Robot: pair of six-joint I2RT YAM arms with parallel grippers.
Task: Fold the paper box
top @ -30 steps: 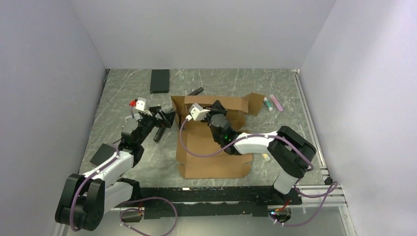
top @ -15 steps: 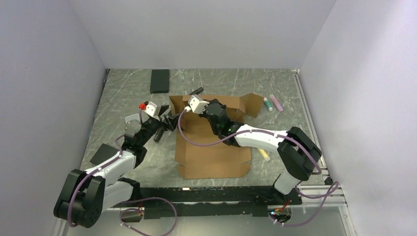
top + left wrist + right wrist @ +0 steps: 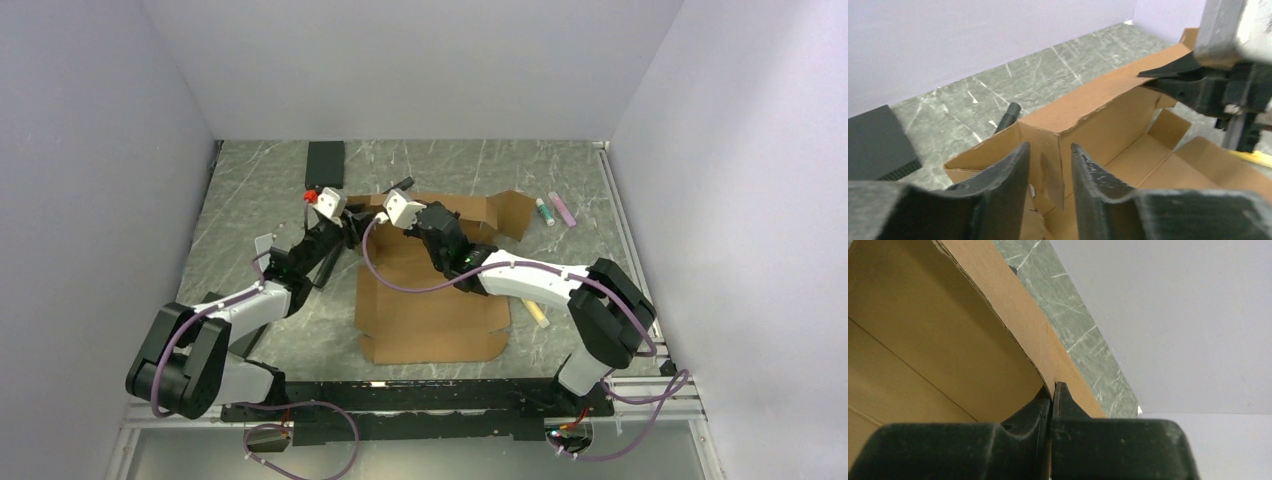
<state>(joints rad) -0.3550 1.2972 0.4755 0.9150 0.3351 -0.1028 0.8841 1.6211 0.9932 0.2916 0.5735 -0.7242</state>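
Right gripper (image 3: pixel 1052 390) is pinched shut on the top edge of the paper box (image 3: pixel 430 310), on its 12 o'clock wall. I think that is to make the wall stand up. Left gripper (image 3: pixel 1049 150) is partly open, with one finger on each side of the 10 o'clock corner, maybe ready to squeeze it. One box lies in the middle of the tabletop (image 3: pixel 560 170). I count two grippers and one black block (image 3: pixel 325 165) at 11 o'clock.
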